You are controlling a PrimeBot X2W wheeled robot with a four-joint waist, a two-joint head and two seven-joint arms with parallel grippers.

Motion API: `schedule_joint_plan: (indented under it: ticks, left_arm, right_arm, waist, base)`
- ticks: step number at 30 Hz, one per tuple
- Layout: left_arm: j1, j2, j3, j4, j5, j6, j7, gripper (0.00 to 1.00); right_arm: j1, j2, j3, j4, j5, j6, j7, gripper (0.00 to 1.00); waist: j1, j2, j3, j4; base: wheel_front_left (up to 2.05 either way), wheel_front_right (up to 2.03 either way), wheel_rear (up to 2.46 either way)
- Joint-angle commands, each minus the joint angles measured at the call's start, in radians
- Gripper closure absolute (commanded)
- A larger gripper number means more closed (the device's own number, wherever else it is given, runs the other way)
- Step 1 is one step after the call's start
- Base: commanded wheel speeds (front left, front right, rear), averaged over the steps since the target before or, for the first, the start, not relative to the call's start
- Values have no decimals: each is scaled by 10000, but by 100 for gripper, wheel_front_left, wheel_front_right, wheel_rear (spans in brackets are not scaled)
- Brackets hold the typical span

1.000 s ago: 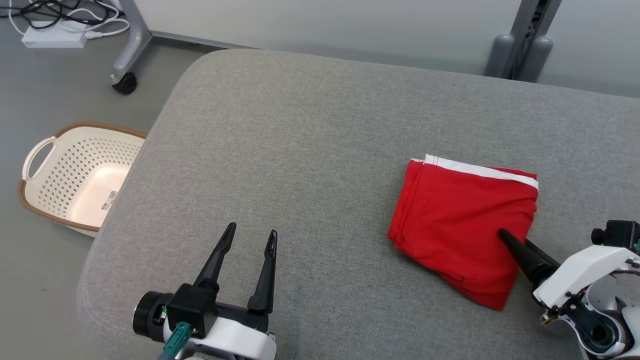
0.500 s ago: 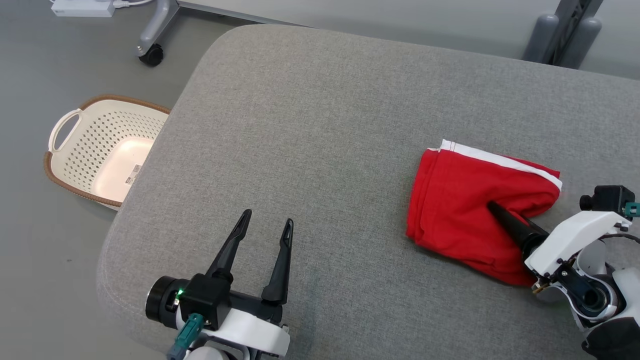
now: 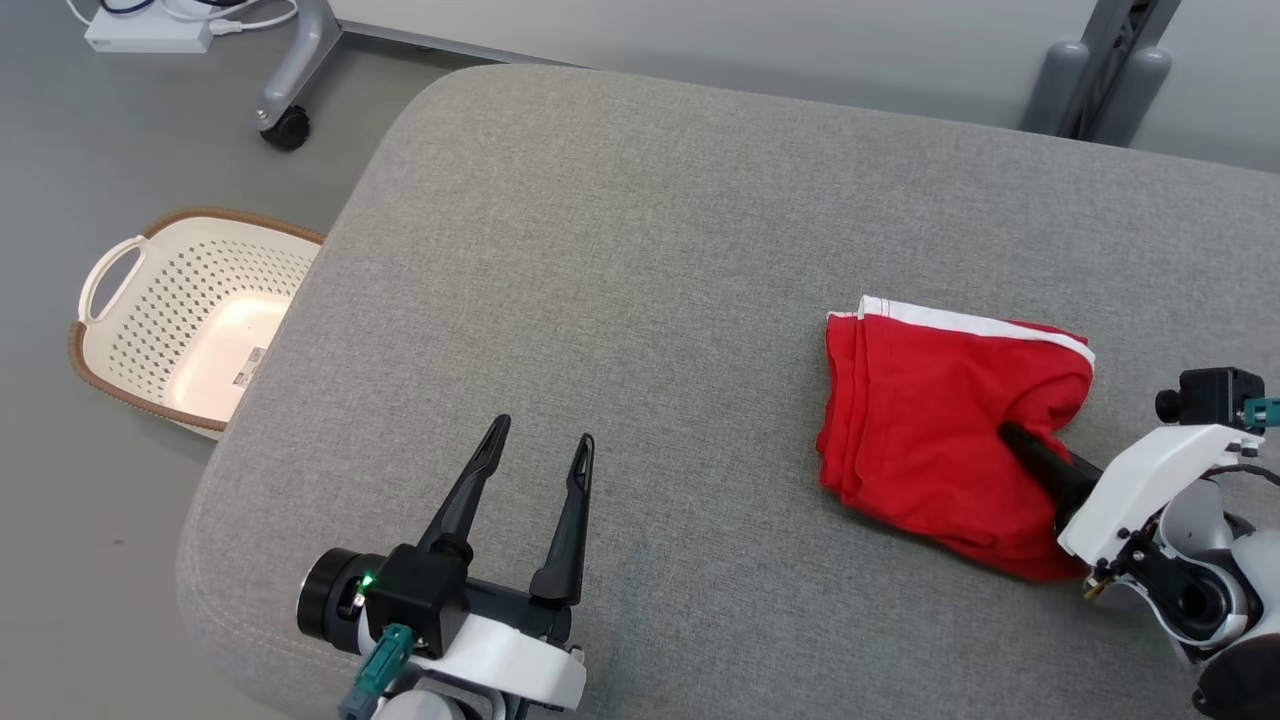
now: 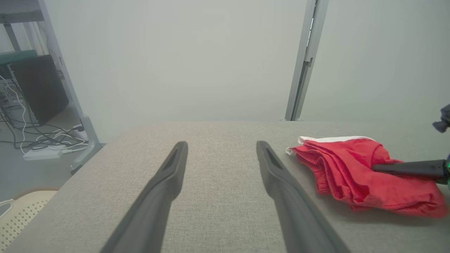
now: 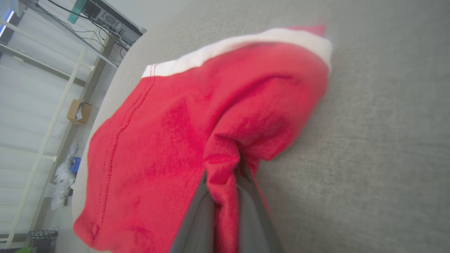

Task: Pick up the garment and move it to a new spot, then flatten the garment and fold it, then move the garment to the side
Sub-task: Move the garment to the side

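**A:** Where does the garment [image 3: 940,420] sit against the fingers?

**B:** The right gripper [image 3: 1008,433] has it. Its two dark fingers [image 5: 191,218] are pressed nearly together with a raised fold of the red cloth pinched between them. The fold comes from the garment's near right part, and the cloth bunches up around the tips.

**A:** And the rest of it?

**B:** It lies folded on the grey cushion [image 3: 620,250], toward the cushion's right end. Its white band runs along the edge facing the cushion's far side. The stacked layers show along the edge that faces the cushion's middle.

**A:** The other hand?

**B:** The left gripper [image 3: 542,432] is over the cushion's near left corner, well apart from the garment. Its fingers [image 4: 168,175] are spread wide with nothing between them. They point toward the cushion's far side.

**A:** What about the surface and the room?

**B:** The cushion is woven grey fabric with rounded corners. A cream perforated basket [image 3: 235,216] with a brown rim stands on the floor just beside the cushion's left edge. Past the cushion's far left corner are a caster wheel [image 3: 285,128] and a white power strip [image 3: 145,35] with cables. A grey post [image 3: 1090,70] rises behind the cushion's far right side against a pale wall.
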Motion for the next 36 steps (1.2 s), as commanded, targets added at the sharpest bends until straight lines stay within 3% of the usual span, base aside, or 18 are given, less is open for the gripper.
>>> schedule_joint_plan:
  ticks: [1, 5, 16, 27, 36]
  left_arm:
    - [2, 33, -2, -62, -57, 66, -42, 0]
    - [-30, 31, -63, -133, 6, 27, -42, 0]
    - [-544, 33, -757, -513, 555, -129, -41, 0]
    - [-1708, 41, -1477, -612, 655, -213, -42, 0]
    - [-2162, 36, -1210, -400, 640, -353, -42, 0]
  right_arm:
    - [-152, -284, 132, -64, -57, -1, 34, 100]
    - [-220, -809, 423, -312, -196, -1, 226, 100]
    - [-604, -3390, 289, -1941, -762, -1, 1447, 100]
    - [-263, -4540, -1487, -3348, -1095, -1, 2325, 100]
    - [640, -5642, -3565, -4456, -1587, -2, 2828, 100]
  waist:
    - [-1, 0, -44, -125]
    - [-1, 0, -46, -319]
    - [-1, 0, 663, -1461]
    - [-1, 0, 1738, -3154]
    - [-1, 0, 2405, -3892]
  base:
    - [0, 0, 0]
    - [0, 0, 0]
    - [0, 0, 0]
    - [0, 0, 0]
    - [0, 0, 0]
